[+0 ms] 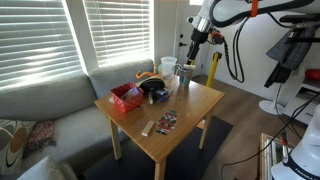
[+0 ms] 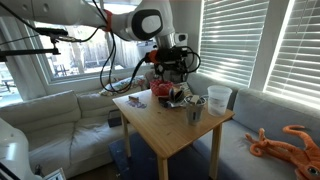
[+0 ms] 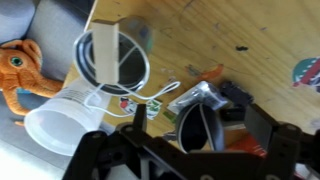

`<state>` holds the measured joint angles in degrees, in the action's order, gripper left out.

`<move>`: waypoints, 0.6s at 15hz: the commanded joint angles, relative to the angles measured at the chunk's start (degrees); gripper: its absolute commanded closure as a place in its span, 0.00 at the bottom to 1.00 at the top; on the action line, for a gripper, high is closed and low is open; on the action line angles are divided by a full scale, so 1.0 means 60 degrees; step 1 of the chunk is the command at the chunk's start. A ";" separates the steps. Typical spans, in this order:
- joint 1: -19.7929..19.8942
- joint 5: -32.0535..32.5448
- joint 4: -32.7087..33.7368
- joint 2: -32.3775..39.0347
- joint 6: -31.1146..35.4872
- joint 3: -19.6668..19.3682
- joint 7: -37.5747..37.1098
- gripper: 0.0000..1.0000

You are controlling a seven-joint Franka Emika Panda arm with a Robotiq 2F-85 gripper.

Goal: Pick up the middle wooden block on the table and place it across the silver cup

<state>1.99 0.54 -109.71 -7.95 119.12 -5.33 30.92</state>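
Note:
The silver cup (image 3: 195,128) stands on the light-wood table (image 3: 230,30), at the upper left in the wrist view. The fingers stand wide apart, open and empty. A tan bar lies across the cup's mouth; I cannot tell if it is the wooden block. In both exterior views the gripper (image 1: 195,42) (image 2: 172,66) hangs above the table. The cup's wire handle sticks out from its side. Another small tan piece (image 1: 148,128) lies near the front edge.
A taller white jug (image 3: 58,122) (image 1: 168,68) (image 2: 219,98) stands right beside the cup. A red tray (image 1: 125,97), dark objects and a colourful packet (image 1: 168,121) are on the table. An orange toy (image 3: 18,70) lies on the grey sofa (image 1: 50,100) behind.

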 commanded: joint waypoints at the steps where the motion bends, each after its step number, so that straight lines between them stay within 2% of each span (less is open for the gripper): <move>1: -0.0499 -0.0804 -0.0449 -0.0697 -0.1119 0.0335 -0.0019 0.00; 6: -0.1151 -0.0961 -0.1449 -0.1433 -0.1426 0.0970 -0.0814 0.00; 8: -0.1271 -0.0643 -0.1918 -0.1690 -0.1090 0.1253 -0.1523 0.00; 9: -0.1380 -0.0919 -0.2047 -0.1791 -0.1155 0.1198 -0.1246 0.00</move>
<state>-5.27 -4.06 -117.49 -14.80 111.37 1.16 24.94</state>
